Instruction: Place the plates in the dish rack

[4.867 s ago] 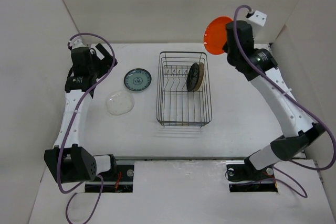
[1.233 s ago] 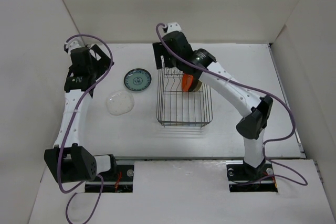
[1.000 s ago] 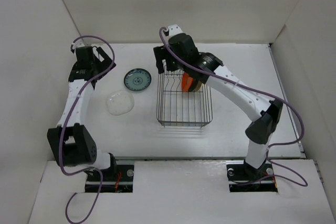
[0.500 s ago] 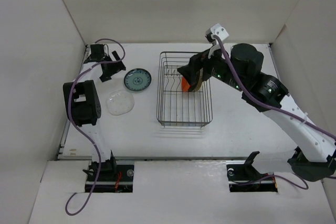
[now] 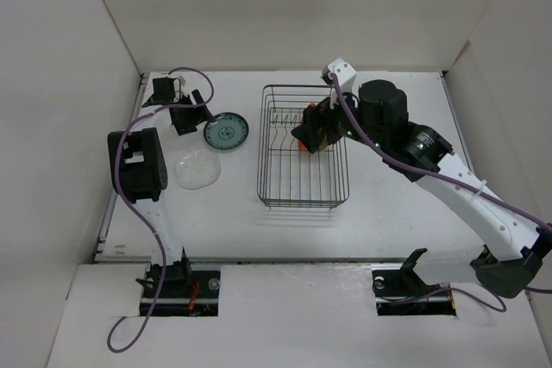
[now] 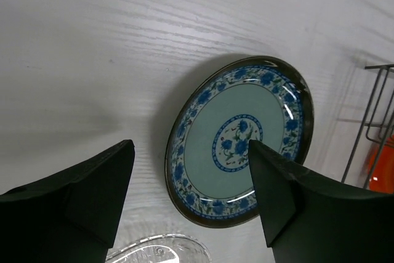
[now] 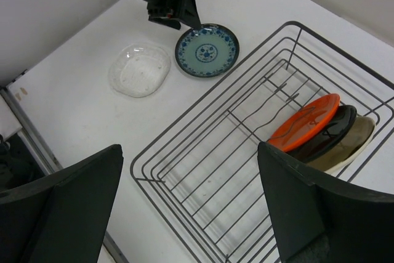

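Note:
Three plates stand on edge at the far right of the dish rack (image 7: 203, 170): orange (image 7: 305, 121), glossy black (image 7: 327, 133) and cream (image 7: 354, 140). The teal-patterned plate (image 6: 237, 140) lies flat on the table left of the rack (image 5: 304, 148), with the clear glass plate (image 5: 197, 169) nearer. My left gripper (image 6: 191, 195) is open just over the teal plate's left rim, its right finger (image 6: 289, 195) overlapping the edge and nothing gripped. Above the rack my right gripper (image 7: 191, 207) hangs open and empty.
White walls box in the table on the left, back and right. The left arm's upright link (image 5: 136, 165) stands just left of the glass plate. A purple cable (image 5: 194, 75) loops above the left gripper (image 5: 185, 118).
My left gripper has swung right to the teal plate and its jaws have narrowed somewhat. My right arm has let go of the orange plate in the rack, pulled back and risen.

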`<move>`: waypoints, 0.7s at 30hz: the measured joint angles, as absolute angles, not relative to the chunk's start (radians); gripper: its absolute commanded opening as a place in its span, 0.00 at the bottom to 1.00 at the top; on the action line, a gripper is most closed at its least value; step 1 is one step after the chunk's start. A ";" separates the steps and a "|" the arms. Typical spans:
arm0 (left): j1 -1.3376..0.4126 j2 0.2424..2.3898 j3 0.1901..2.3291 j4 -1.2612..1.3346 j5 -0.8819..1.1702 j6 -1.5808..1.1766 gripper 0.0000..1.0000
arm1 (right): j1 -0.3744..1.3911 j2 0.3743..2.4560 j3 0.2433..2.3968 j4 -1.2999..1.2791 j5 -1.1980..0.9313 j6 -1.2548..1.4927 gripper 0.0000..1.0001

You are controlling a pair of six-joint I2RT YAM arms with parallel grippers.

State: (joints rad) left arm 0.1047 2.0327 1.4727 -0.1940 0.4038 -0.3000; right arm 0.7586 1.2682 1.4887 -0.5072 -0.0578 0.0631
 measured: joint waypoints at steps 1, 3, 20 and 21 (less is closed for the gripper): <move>0.105 2.044 1.473 -0.195 0.404 -0.295 0.70 | 0.757 1.267 1.489 -0.506 -0.062 0.063 0.94; 0.105 2.062 1.473 -0.202 0.404 -0.288 0.70 | 0.754 1.264 1.489 -0.505 -0.072 0.063 0.94; 0.105 2.099 1.478 -0.208 0.438 -0.268 0.25 | 0.752 1.261 1.489 -0.501 -0.083 0.063 0.94; 0.105 2.101 1.478 -0.208 0.438 -0.268 0.22 | 0.752 1.261 1.489 -0.501 -0.083 0.063 0.94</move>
State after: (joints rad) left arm 0.1047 2.1010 1.4784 -0.2081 0.4381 -0.2680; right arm 0.7521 1.2610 1.4887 -0.5011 -0.0830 0.0631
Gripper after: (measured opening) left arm 0.266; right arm 0.944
